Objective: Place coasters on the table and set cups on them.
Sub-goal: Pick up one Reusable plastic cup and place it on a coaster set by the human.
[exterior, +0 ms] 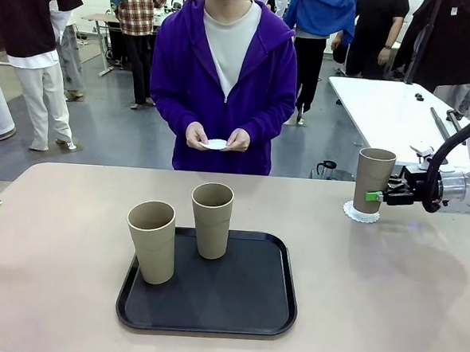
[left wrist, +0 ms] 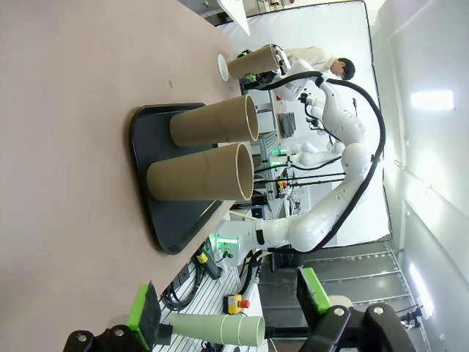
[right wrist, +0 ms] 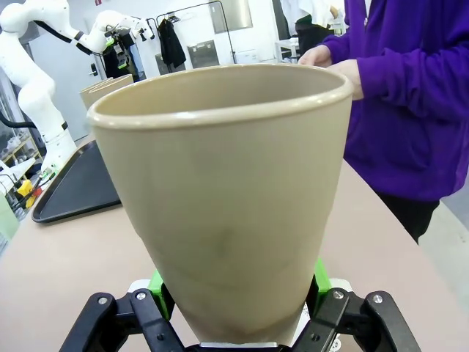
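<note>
**Right gripper (right wrist: 238,282) clamped on a tan cup over a paper coaster**

The tall, tapered, matte tan cup (exterior: 376,173) is at the right of the front view. Its base is on or just above a small round white paper doily with a lacy edge (exterior: 360,213); whether they touch cannot be made out. Black fingers with green pads (exterior: 372,196) squeeze the cup's lower wall from both sides.

The cup looks light, stiff and empty, and matte enough not to slip. Because it tapers, a low grip could ride upward, so holding just under the faint middle ridge seems soundest. The doily looks thin and flimsy, likely to skid or crease unless the cup comes straight down.

Toward the centre, two matching cups (exterior: 151,241) stand upright on a black rounded-corner tray (exterior: 279,306), which lies on the large beige table (exterior: 52,292). At top centre, a person in a purple hoodie holds another white doily (exterior: 215,144) in both hands (exterior: 196,135). At the far left edge, the left gripper (left wrist: 227,293) is spread wide and empty.
</note>
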Motion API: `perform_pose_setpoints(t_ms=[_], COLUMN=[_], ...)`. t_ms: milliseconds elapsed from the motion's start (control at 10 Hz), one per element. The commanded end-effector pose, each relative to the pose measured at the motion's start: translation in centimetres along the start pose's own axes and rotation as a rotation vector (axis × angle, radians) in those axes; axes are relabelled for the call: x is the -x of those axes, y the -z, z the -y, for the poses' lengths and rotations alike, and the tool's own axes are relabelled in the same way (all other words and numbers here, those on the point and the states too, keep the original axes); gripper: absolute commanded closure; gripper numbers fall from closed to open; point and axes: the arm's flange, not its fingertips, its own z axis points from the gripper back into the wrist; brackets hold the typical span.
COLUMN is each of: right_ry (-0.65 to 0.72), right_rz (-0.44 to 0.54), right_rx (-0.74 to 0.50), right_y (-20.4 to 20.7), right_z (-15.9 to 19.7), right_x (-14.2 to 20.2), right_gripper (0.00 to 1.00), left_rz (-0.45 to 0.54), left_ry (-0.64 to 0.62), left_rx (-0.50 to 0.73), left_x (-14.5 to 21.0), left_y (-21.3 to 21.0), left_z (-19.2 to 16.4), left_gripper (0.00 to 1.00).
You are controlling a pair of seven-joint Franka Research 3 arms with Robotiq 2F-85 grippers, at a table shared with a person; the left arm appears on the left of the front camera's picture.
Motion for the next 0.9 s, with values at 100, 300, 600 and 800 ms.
perform_pose_setpoints(t_ms=[100, 300, 600, 800], right_ry=[-0.056, -0.078, -0.064, -0.063], right_rz=[0.007, 0.051, 0.057, 0.060], right_rx=[-0.021, -0.020, -0.002, -0.001], right_y=[0.5, 0.5, 0.4, 0.4], right_z=[0.4, 1.2, 1.7, 1.8], right_x=[0.4, 0.7, 1.0, 1.3], right_gripper=[0.18, 0.18, 0.18, 0.18], left_rz=[0.010, 0.010, 0.010, 0.010], left_ry=[0.004, 0.004, 0.004, 0.004], left_rx=[0.011, 0.011, 0.011, 0.011], left_x=[0.0, 0.0, 0.0, 0.0], left_y=[0.0, 0.0, 0.0, 0.0], left_z=[0.1, 0.1, 0.1, 0.1], left_gripper=[0.00, 0.00, 0.00, 0.00])
